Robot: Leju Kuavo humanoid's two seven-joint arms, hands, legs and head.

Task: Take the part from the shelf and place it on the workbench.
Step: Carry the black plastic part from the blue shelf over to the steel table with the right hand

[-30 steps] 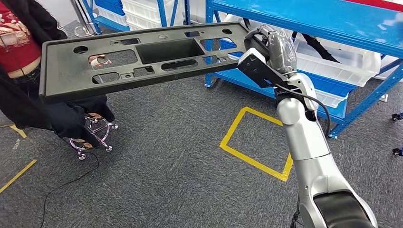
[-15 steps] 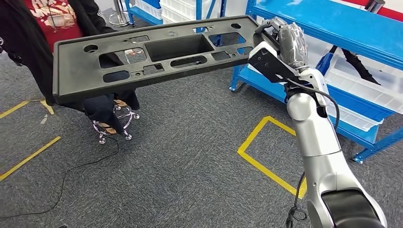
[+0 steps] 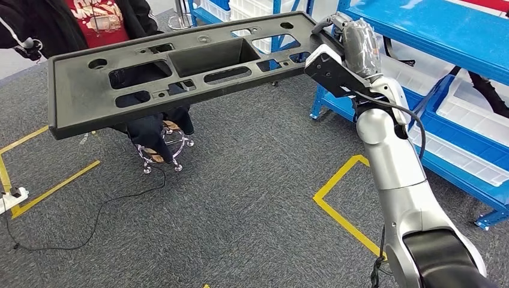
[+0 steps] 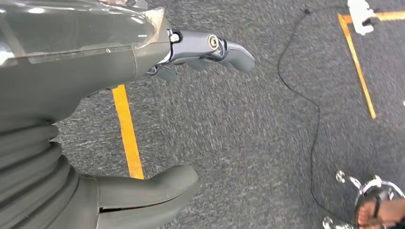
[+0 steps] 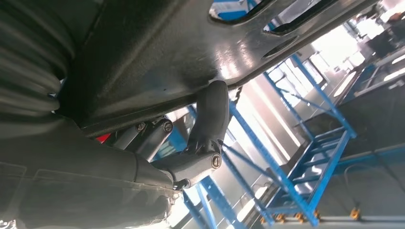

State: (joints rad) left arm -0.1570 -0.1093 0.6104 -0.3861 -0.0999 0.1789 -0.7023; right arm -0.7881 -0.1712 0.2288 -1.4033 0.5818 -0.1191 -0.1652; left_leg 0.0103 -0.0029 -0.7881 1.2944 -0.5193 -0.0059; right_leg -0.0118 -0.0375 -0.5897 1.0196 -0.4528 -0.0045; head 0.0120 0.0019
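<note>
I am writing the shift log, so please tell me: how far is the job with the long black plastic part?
Done: the long black plastic panel with cut-outs is off the blue metal shelf. In hand: the right hand grips one end of it, carrying it above the grey carpet floor; the left hand hangs with nothing in it. Left: placing it on the workbench, which I do not see.

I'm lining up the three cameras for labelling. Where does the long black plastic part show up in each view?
Head view: the black part spans the upper picture, its right end held by the right hand.
Right wrist view: its glossy underside runs across the top, fingers pressed against it.
Left wrist view: not in it; the open left hand hangs over grey carpet.
Shared landmark: the blue shelf in head and right wrist views.
</note>
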